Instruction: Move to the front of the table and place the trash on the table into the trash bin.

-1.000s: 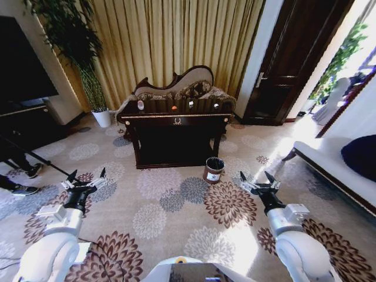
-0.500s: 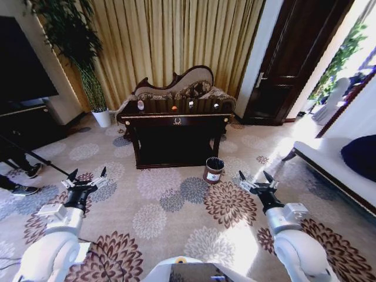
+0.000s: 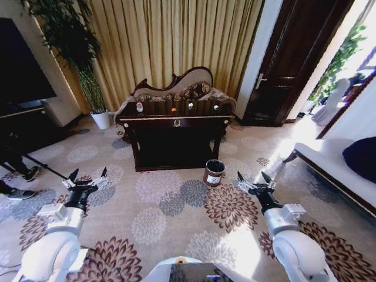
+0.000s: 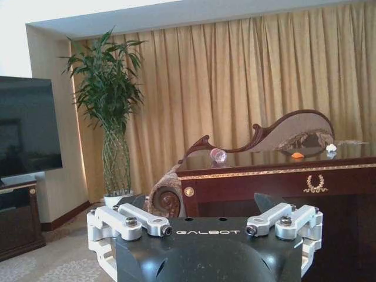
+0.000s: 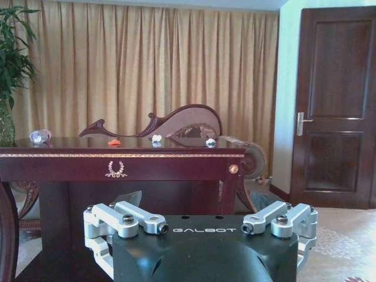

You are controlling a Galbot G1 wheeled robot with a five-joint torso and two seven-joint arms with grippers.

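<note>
a: both arms low and forward over the carpet. left gripper spread wide, nothing held. right gripper likewise wide and empty.

b: and the targets?

a: well ahead of both grippers. table straight in front; on its top a bottle toward the left gripper's side, an orange scrap about midway, a white scrap just beyond that toward the right gripper's side. trash bin on the floor, ahead of the right gripper and slightly inward, nearer than the table.

b: risks?

a: probably still in the approach. bin close to the right arm's path, so likely clipped or tipped if driven straight in. scraps small and light, easy to push along the glossy top instead of pinching. bottle on its side, likely to roll.

b: the room?

a: flower-patterned carpet, gold curtains, ornate sofa behind the table, plant beyond the left gripper, dark door beyond the right.
</note>
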